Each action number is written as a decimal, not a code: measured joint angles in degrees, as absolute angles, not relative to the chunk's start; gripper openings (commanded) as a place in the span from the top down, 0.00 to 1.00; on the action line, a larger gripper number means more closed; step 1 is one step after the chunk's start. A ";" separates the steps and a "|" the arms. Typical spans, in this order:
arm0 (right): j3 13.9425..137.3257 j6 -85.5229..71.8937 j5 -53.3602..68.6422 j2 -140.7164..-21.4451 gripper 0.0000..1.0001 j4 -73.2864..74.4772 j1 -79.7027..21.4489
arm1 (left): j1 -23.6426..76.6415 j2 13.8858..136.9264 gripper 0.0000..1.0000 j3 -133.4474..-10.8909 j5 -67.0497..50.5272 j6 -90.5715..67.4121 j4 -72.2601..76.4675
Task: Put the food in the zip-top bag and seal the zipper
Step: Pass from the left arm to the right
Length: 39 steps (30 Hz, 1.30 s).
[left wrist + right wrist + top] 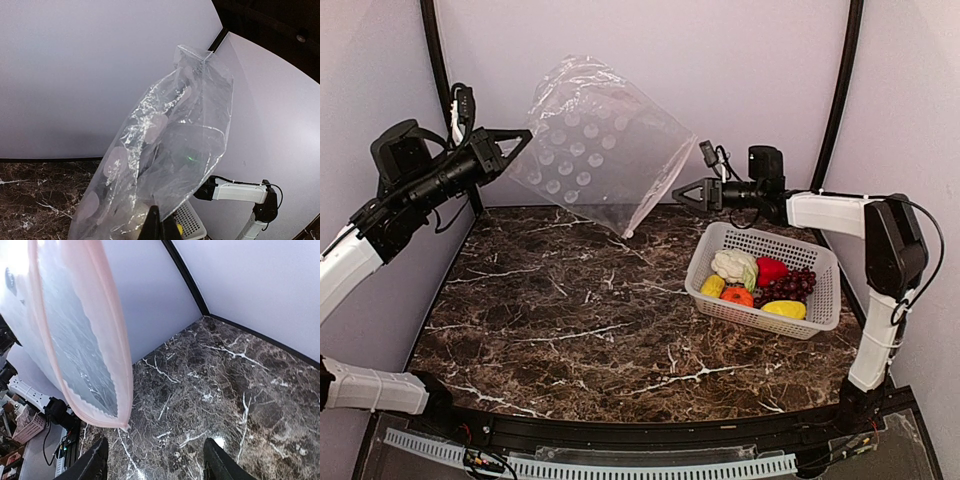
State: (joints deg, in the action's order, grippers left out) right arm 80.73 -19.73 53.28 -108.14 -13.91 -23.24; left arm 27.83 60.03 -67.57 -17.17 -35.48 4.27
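The zip-top bag hangs in the air over the far left of the table, clear with pale dots. My left gripper is shut on its left edge; in the left wrist view the bag fills the middle above my closed fingers. My right gripper is open and empty, just right of the bag's lower edge. In the right wrist view the pink zipper rims the open mouth, above and left of my gripper. The food lies in the basket: cauliflower, red pepper, grapes, two yellow pieces, an orange-red one.
A white perforated basket stands at the right of the dark marble table. Pale walls and black corner posts close in the back and sides. The basket's corner and the right arm show behind the bag in the left wrist view.
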 measured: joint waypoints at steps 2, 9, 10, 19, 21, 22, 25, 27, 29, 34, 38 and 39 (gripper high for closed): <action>80.90 -21.80 55.33 -108.51 0.36 -17.78 -23.24 | 27.90 60.12 0.99 -67.57 -17.50 -36.16 4.27; 79.64 -29.61 63.44 -108.75 0.38 -32.21 -23.27 | 27.92 60.55 0.99 -67.57 -17.82 -36.93 4.49; 79.37 -30.26 64.03 -108.75 0.38 -33.50 -23.29 | 27.92 60.69 0.99 -67.57 -17.85 -36.97 4.60; 78.85 -33.87 66.11 -108.73 0.71 -38.09 -23.31 | 27.92 61.95 0.99 -66.28 -18.17 -37.76 6.00; 78.81 -34.09 65.82 -108.71 0.79 -37.74 -23.29 | 27.92 61.95 0.99 -65.65 -18.09 -37.74 6.13; 78.65 -33.93 65.52 -108.60 0.85 -37.50 -23.27 | 27.92 61.95 0.99 -65.36 -18.02 -37.74 6.15; 77.23 -32.99 63.75 -107.57 0.98 -35.42 -23.07 | 27.92 61.95 0.96 -64.34 -17.23 -37.26 6.09; 76.38 -31.40 62.28 -106.43 0.99 -32.73 -22.92 | 27.92 62.11 0.78 -63.68 -16.21 -36.40 5.82; 75.81 -29.78 60.58 -105.12 0.99 -29.85 -22.85 | 27.92 62.54 0.57 -63.20 -14.81 -34.65 5.13; 74.24 -27.46 57.91 -100.86 0.98 -23.16 -22.94 | 28.10 64.84 0.41 -62.94 -5.80 -28.64 -0.23; 71.75 -27.73 56.49 -98.70 0.99 -19.57 -23.68 | 29.74 64.86 0.40 -61.89 2.57 -23.62 -3.62; 70.96 -27.99 56.29 -98.56 0.99 -19.07 -24.10 | 30.74 64.75 0.40 -61.47 3.68 -22.37 -3.60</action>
State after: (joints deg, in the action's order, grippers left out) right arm 70.96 -27.99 56.29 -98.56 -19.07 -24.10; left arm 30.74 64.75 -61.47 3.68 -22.37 -3.60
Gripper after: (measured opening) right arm 0.017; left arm 0.594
